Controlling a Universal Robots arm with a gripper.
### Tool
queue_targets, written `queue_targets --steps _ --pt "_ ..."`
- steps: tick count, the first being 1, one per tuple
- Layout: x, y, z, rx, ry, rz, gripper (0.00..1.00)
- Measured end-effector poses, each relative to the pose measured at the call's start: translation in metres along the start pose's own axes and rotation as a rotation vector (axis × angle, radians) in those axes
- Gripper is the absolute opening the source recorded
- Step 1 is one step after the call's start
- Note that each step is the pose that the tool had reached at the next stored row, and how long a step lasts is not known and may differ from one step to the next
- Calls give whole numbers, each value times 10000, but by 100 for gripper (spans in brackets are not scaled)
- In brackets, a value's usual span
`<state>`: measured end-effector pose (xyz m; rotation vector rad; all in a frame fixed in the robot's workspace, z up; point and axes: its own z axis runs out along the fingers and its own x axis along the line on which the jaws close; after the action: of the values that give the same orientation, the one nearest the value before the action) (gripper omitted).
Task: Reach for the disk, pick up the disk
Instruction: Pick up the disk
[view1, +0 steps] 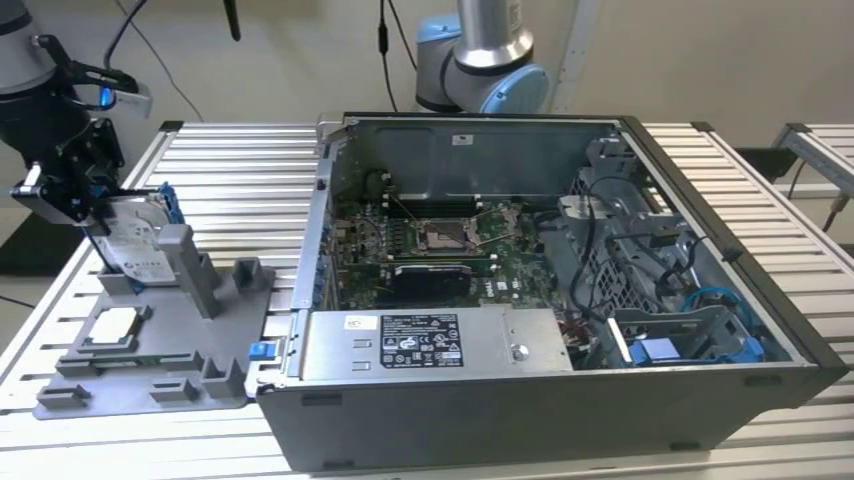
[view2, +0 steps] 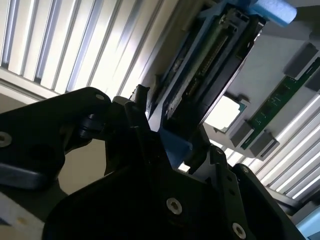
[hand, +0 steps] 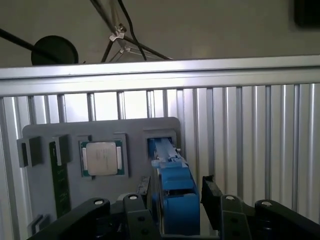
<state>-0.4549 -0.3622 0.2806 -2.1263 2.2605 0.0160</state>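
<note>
Fingers (hand: 209, 187) of the gripper (hand: 175, 195) are open on both sides of the disk (hand: 170, 160), not gripping its blue frame. The disk stands on edge in a slot of the grey holder (hand: 100, 131), with a processor chip (hand: 101, 158) in the neighbouring recess. Farther off, the open computer case (view1: 561, 330) sits on the slatted table (view1: 240, 170), to the exterior view's right of the holder.
</note>
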Motion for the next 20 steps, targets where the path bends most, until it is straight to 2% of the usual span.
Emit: queue_targets --steps 4,9,20 --pt "-3 2 34 -67 4 -48 100" --pt "-1 3 108 -69 3 -63 100" --pt "-2 -29 139 -79 6 -63 100"
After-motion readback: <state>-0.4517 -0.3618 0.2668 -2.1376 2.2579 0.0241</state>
